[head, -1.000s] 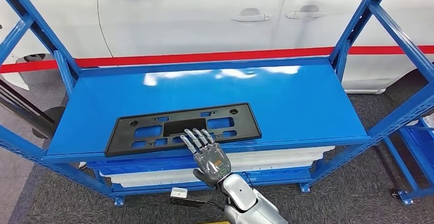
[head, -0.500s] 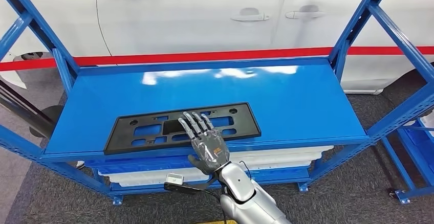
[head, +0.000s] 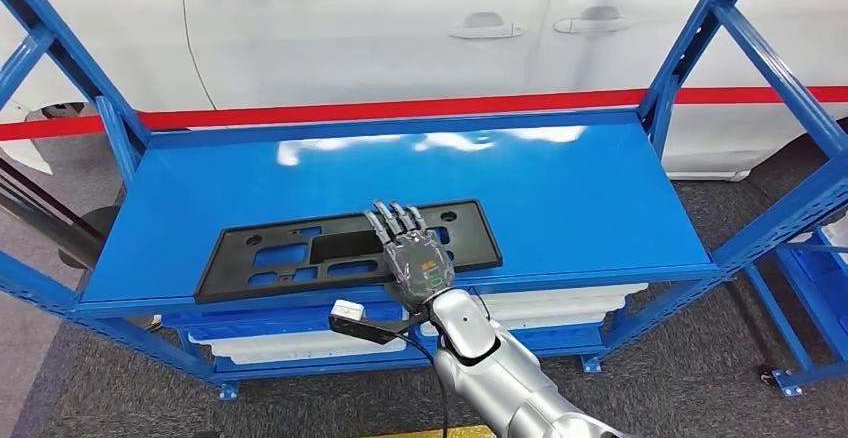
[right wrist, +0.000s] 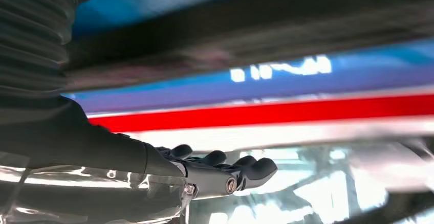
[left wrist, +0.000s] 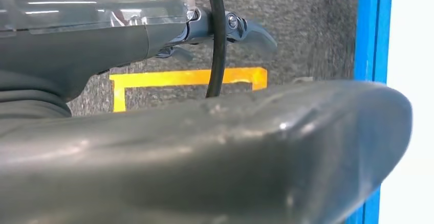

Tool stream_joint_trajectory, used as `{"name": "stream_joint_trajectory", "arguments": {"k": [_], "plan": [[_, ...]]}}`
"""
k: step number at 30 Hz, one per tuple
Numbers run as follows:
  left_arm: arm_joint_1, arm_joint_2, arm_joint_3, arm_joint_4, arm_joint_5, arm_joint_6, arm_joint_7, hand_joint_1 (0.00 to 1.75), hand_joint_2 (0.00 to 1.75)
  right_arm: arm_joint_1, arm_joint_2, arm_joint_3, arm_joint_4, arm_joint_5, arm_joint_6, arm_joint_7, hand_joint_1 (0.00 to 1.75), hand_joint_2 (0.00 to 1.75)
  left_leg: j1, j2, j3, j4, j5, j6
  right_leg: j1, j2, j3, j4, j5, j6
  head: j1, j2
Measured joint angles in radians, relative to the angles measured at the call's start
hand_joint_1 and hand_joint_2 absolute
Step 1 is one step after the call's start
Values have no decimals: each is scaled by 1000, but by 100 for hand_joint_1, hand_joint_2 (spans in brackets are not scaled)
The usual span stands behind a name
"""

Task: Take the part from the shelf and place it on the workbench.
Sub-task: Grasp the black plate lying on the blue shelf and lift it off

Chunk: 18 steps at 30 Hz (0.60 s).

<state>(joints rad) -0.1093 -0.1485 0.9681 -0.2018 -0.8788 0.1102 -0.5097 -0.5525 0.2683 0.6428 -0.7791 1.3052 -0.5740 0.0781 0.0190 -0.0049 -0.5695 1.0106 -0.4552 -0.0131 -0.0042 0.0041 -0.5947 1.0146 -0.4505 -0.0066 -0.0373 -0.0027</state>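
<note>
My right hand (head: 418,263) reaches out over the front edge of the blue shelf (head: 560,188), palm down, with its fingers (head: 398,220) stretched forward and a little apart, holding nothing. The black part (head: 300,254), a flat frame with cut-out slots, lies directly beneath them on the shelf, close to the front lip. The fingertips sit over its far long edge, and the palm covers its near edge toward the right end, so most of the frame runs off to the left of my fingers and only a short end shows to their right. From above I cannot tell whether the fingers rest on the part or hang just over it. In my right wrist view the fingers (right wrist: 240,169) lie out nearly straight, side by side, with a blurred dark band and the blue of the shelf beyond them. Past the far side of the shelf stands a white car (head: 400,28) with a red stripe (head: 330,112). My left hand (left wrist: 245,29) shows over grey carpet (left wrist: 297,35) and a yellow floor marking (left wrist: 184,78), but I cannot tell how its fingers are set.
</note>
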Motion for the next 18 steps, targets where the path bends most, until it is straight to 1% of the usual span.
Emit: {"name": "stream_joint_trajectory", "arguments": {"k": [1, 2, 3, 5, 6, 7, 8, 9, 10, 11, 12, 13, 14, 16, 17, 18], "plan": [[-2, -1, 0, 0, -2, 0, -1, 0, 0, -11, 3, -1, 25, 10, 1, 9, 0, 175, 1, 0, -1, 6, -7, -5, -1, 0, 3, -5, 2, -7, 0, 0], [-4, -3, -1, 0, -3, 0, -2, 0, 0, -23, 7, -2, 51, 18, 1, 15, 0, 175, 2, 1, -10, 29, -23, -9, -3, 0, 6, -10, 5, -15, 0, 0], [-5, -4, -1, 0, -4, 0, -2, 0, 0, -34, 11, -3, 75, 24, 1, 20, 42, 175, 3, 1, -28, 72, -47, -12, -5, -1, 10, -15, 7, -21, 0, 0], [-7, -6, -1, 0, -7, 0, -3, 0, 0, -49, 16, -7, 119, 31, 0, 26, 127, 175, 3, 1, -90, 203, -107, -15, 0, -3, 12, -15, 5, -28, 0, 0], [-7, -7, -1, 0, -9, 0, -3, 0, 0, -55, 19, -11, 140, 34, 1, 30, 171, 175, 3, 1, -117, 258, -123, -16, 3, -3, 13, -15, 4, -29, 0, 0], [-6, -7, -1, 0, -9, 0, -3, 0, 0, -60, 22, -15, 159, 37, 3, 34, 173, 175, 3, 1, -132, 284, -122, -16, 5, -3, 15, -14, 3, -31, 0, 0], [-6, -8, -1, 0, -10, 0, -3, 0, 0, -66, 24, -18, 175, 39, 7, 38, 175, 175, 3, 1, -126, 269, -101, -14, 7, -2, 18, -13, 2, -32, 0, 0], [-6, -8, -1, 0, -10, 0, -3, 0, 0, -70, 27, -22, 190, 41, 13, 42, 175, 175, 3, 1, -102, 216, -66, -11, 8, -2, 21, -12, 0, -31, 0, 0], [-7, -8, -1, 0, -10, 0, -4, 0, 0, -74, 29, -26, 202, 41, 17, 44, 175, 175, 2, 2, -68, 142, -32, -6, 9, -1, 23, -11, -2, -30, 0, 0], [-9, -8, -1, -1, -10, 0, -5, 0, 0, -77, 31, -30, 212, 41, 21, 45, 175, 175, 0, 2, -37, 77, -9, -2, 11, -1, 24, -8, -5, -27, 0, 0], [-10, -8, -1, -1, -10, 0, -7, 0, 0, -79, 33, -35, 222, 40, 23, 45, 175, 175, -2, 2, -16, 32, 4, 3, 13, 0, 24, -6, -6, -23, 0, 0], [-11, -9, -1, -1, -10, 0, -8, 0, 0, -80, 33, -39, 230, 39, 23, 45, 175, 175, -4, 1, -6, 11, 6, 6, 14, 0, 23, -5, -7, -18, 0, 0], [-12, -10, -1, -1, -10, 0, -9, 0, 0, -81, 34, -42, 237, 38, 20, 44, 175, 175, -7, 1, -5, 9, 5, 10, 15, 1, 22, -5, -7, -14, 0, 0], [-12, -14, -1, -1, -10, 1, -9, 0, 0, -84, 34, -51, 247, 34, 12, 40, 175, 175, -4, 2, -4, 2, 11, 20, 14, 2, 21, -2, -8, -4, 0, 0], [-12, -15, -1, -1, -10, 2, -9, 0, 0, -85, 35, -56, 251, 31, 4, 35, 175, 175, -2, 4, -2, -2, 15, 26, 12, 1, 16, 10, -19, 2, 0, 0], [-13, -17, -1, -1, -10, 3, -8, 0, 0, -86, 34, -61, 254, 27, -3, 30, 175, 175, 1, 6, -2, -6, 18, 31, 11, 1, 2, 42, -41, 8, 0, 0]]}}
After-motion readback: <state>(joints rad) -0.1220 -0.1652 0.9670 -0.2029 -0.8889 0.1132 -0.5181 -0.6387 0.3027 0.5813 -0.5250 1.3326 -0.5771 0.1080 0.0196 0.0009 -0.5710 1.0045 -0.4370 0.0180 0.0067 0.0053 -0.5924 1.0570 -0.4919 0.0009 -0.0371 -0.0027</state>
